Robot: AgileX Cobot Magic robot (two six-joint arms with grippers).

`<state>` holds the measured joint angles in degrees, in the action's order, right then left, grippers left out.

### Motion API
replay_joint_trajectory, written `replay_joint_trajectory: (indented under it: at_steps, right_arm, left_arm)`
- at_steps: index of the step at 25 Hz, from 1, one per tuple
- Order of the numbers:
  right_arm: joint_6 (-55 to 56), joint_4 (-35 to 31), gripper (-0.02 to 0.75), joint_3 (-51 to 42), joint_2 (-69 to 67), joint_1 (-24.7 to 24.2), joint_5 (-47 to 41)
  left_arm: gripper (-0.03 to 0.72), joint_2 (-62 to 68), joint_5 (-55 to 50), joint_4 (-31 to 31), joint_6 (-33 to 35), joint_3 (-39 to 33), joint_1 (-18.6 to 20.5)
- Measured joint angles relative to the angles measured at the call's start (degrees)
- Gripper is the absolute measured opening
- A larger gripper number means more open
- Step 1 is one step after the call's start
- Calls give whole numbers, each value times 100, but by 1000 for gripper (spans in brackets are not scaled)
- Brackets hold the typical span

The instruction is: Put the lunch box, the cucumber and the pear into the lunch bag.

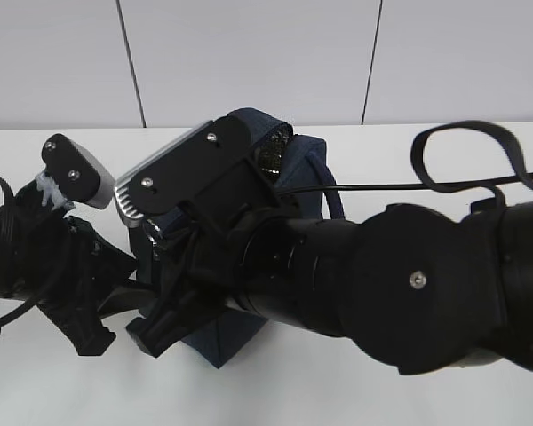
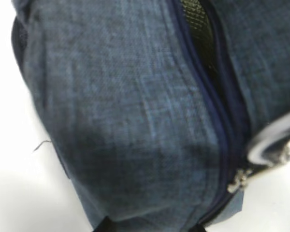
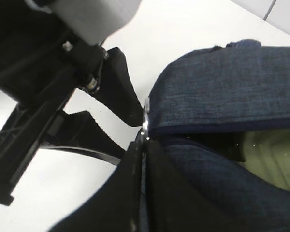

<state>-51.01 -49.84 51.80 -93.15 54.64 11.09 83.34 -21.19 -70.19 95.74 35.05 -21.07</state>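
Note:
The navy lunch bag stands mid-table, mostly hidden behind my right arm. In the right wrist view its zip gapes and the sage-green lid of the lunch box shows inside. My right gripper is shut on the metal ring pull at the bag's end; it also shows in the exterior view. My left gripper is open at the same end of the bag, with the denim side filling its view and its fingertips spread apart. The cucumber and the pear are out of view.
The bag stands on a white table with a white panelled wall behind. My right arm crosses the middle in front of the bag. A black cable loop hangs over that arm. The zip slider sits near the bag's corner.

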Motion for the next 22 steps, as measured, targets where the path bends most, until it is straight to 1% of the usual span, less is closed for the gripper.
replay_joint_trajectory:
  at_steps: [10,16,19,22]
  right_arm:
    - [0,-39,0,0,5,0,-11]
    - [0,-39,0,0,5,0,-11]
    - [0,-39,0,0,5,0,-11]
    - [0,-39,0,0,5,0,-11]
  left_arm:
    - [276,-26,219,-37,35,0,0]
    - [276,-334,486,13,42,0,4]
    - [276,-359,279,19,42,0,7]
    - [293,-359,198,31,93,0,7]
